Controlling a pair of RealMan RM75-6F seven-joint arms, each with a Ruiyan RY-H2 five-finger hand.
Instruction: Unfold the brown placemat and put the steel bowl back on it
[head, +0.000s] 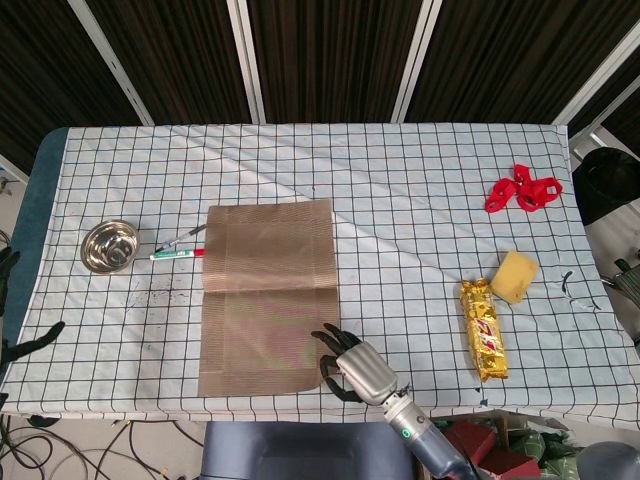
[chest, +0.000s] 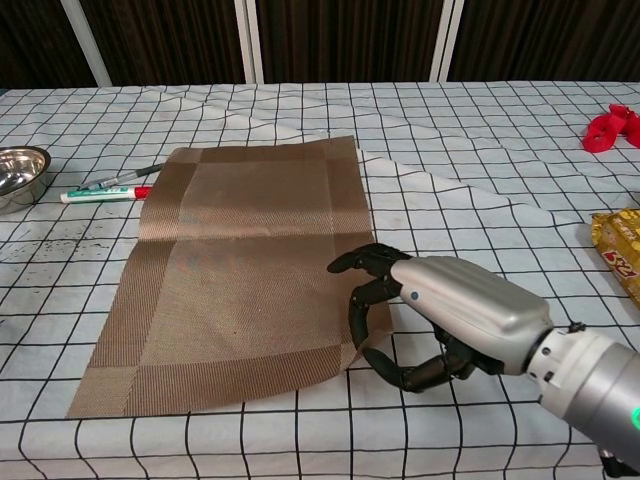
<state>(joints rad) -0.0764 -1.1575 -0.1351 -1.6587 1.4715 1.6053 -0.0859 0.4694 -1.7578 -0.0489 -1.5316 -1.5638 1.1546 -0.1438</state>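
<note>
The brown placemat lies spread open on the checked tablecloth, with a crease across its middle. My right hand is at the mat's near right corner. In the chest view my right hand pinches that corner between thumb and fingers, and the corner is lifted slightly. The steel bowl stands upright and empty at the left of the table, apart from the mat. My left hand shows only as dark spread fingers past the table's left edge, holding nothing.
A pen and a marker lie between the bowl and the mat. On the right side are a red chain-like item, a yellow sponge and a gold snack packet. The table's front edge is close under my right hand.
</note>
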